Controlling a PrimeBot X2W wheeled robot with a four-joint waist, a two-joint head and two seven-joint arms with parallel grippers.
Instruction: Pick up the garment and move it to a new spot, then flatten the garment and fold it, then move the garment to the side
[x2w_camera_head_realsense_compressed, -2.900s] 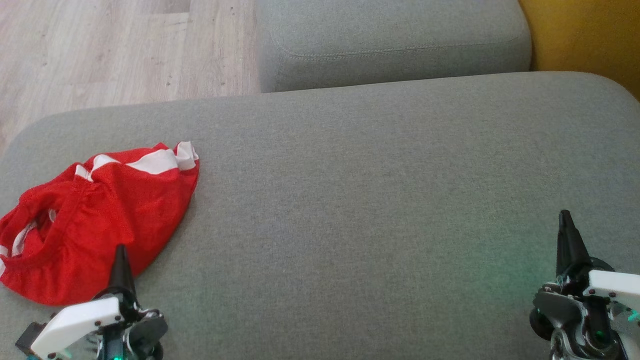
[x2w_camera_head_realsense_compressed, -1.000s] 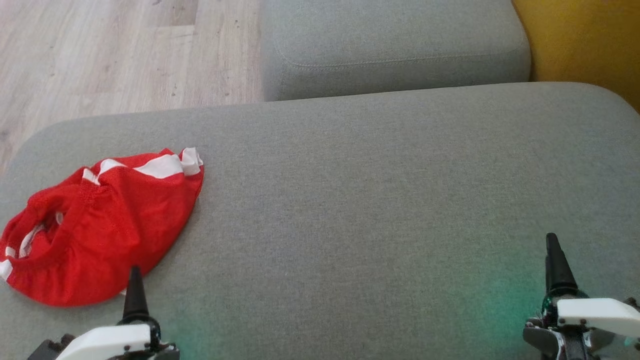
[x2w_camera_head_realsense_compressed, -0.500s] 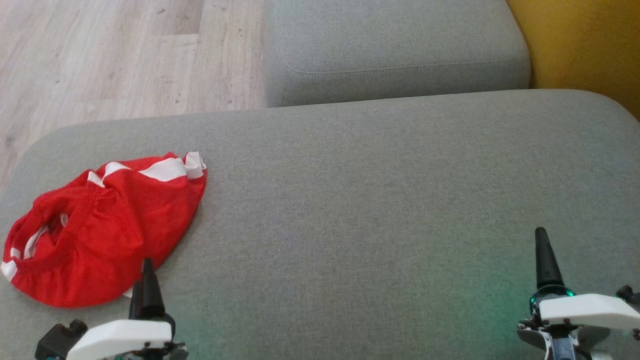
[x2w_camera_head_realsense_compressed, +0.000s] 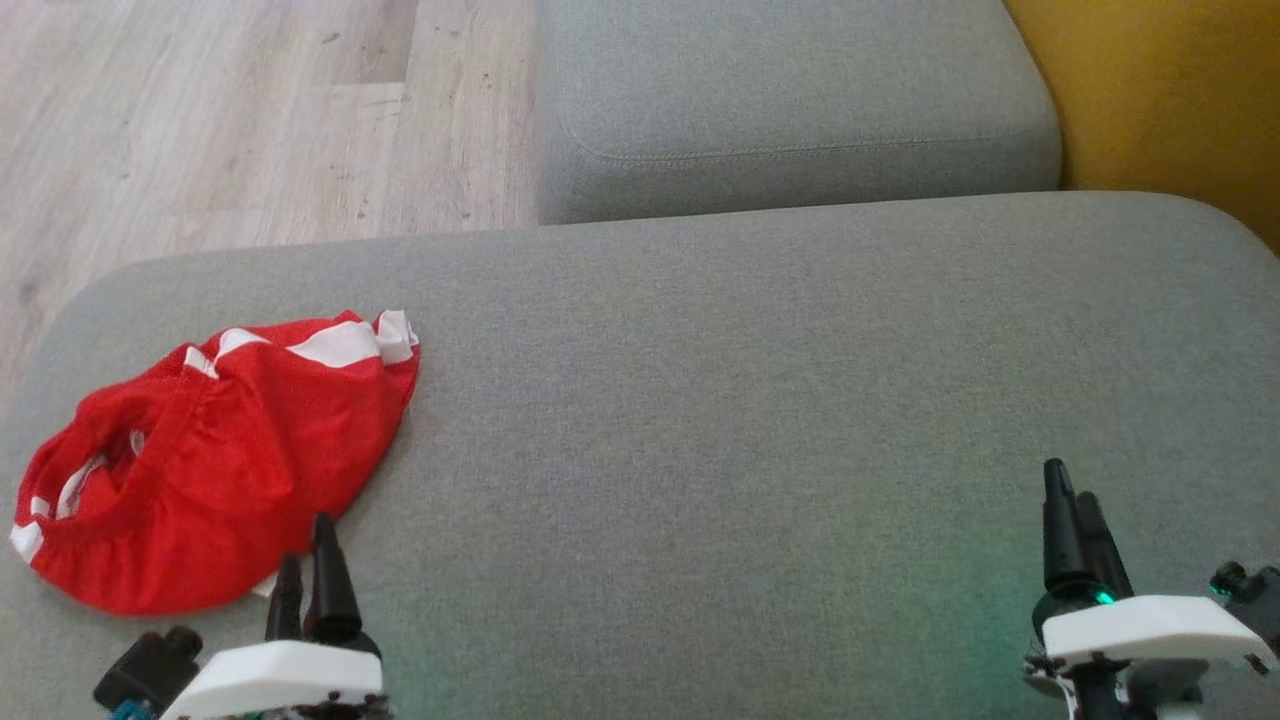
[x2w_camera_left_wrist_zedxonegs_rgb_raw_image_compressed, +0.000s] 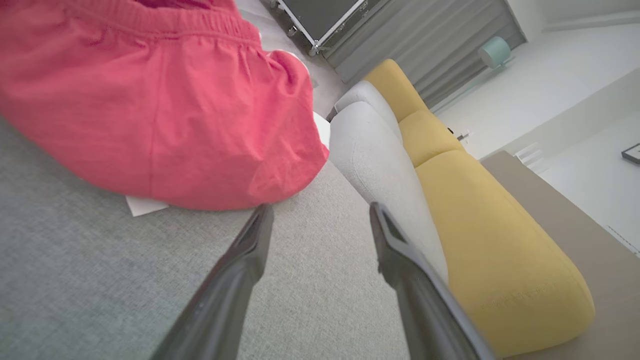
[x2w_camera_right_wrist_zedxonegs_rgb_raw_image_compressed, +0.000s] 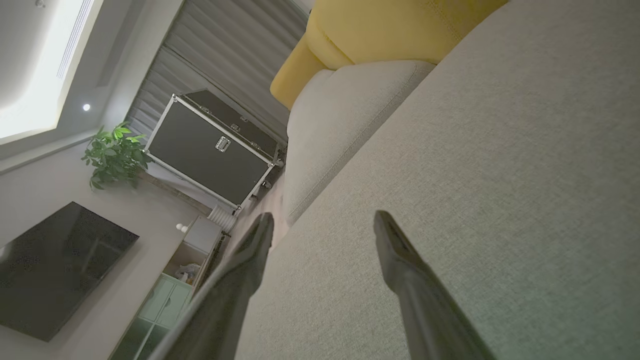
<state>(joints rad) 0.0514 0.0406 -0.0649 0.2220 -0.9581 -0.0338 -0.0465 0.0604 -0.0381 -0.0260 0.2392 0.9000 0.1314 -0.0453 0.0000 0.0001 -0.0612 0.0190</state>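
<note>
A crumpled red garment (x2w_camera_head_realsense_compressed: 210, 460) with white stripes lies at the left end of the grey sofa seat (x2w_camera_head_realsense_compressed: 750, 400). In the left wrist view the red garment (x2w_camera_left_wrist_zedxonegs_rgb_raw_image_compressed: 165, 110) shows its elastic waistband and a small white tag at its near edge. My left gripper (x2w_camera_head_realsense_compressed: 305, 545) stands open just below the garment's near edge, and its fingertips (x2w_camera_left_wrist_zedxonegs_rgb_raw_image_compressed: 262, 215) almost reach the cloth. Over bare cushion at the lower right, my right gripper (x2w_camera_head_realsense_compressed: 1068, 490) is open with nothing between its fingers (x2w_camera_right_wrist_zedxonegs_rgb_raw_image_compressed: 385, 225).
A second grey cushion (x2w_camera_head_realsense_compressed: 790, 90) lies beyond the seat, with yellow upholstery (x2w_camera_head_realsense_compressed: 1160, 90) at the far right. Wooden floor (x2w_camera_head_realsense_compressed: 220, 110) shows at the upper left. The right wrist view shows a black case (x2w_camera_right_wrist_zedxonegs_rgb_raw_image_compressed: 210, 145), a plant (x2w_camera_right_wrist_zedxonegs_rgb_raw_image_compressed: 112, 155) and a dark screen (x2w_camera_right_wrist_zedxonegs_rgb_raw_image_compressed: 45, 270).
The head camera has shifted, so the scene sits lower and a bit to the right. Both grippers have turned, and each now shows two fingers side by side.
</note>
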